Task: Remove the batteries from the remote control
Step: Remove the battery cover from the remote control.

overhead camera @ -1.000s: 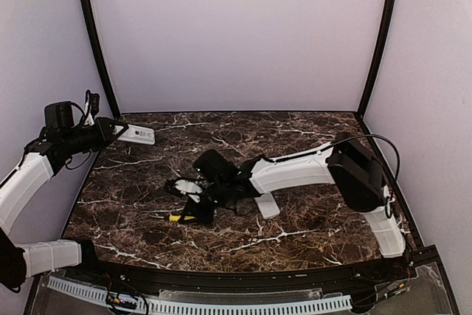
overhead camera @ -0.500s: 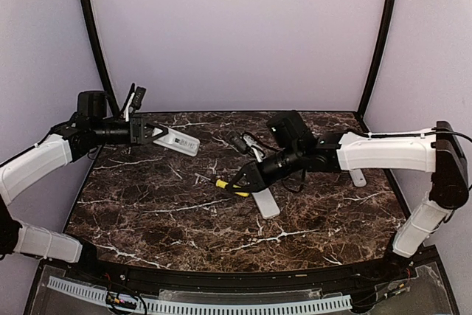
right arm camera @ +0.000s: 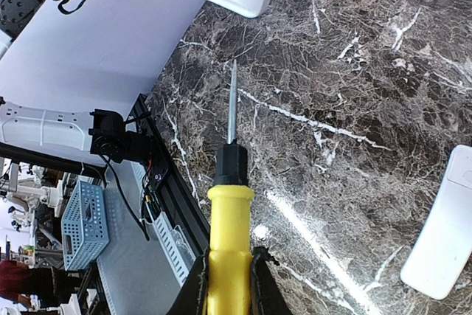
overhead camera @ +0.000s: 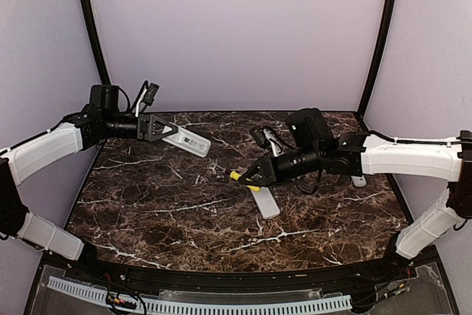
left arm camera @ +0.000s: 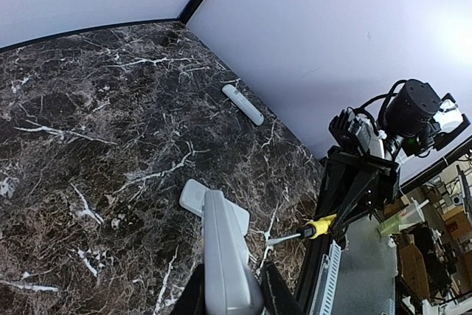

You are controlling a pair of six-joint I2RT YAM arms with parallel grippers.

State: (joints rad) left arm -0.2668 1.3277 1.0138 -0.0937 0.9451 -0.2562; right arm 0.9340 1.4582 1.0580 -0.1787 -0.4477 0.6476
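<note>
Left gripper (overhead camera: 164, 131): clamped on one end of a white remote (overhead camera: 189, 141), held aloft over the back-left of the table (overhead camera: 140, 204).
Right gripper (overhead camera: 259, 173): closed around a yellow-handled screwdriver (overhead camera: 237, 178), raised over the table's middle, shaft aimed at the held remote (tip clear of it).
Second remote (overhead camera: 265, 202): flat on the table's middle.
Third remote (left arm camera: 243, 104): flat near the table's right edge.
</note>
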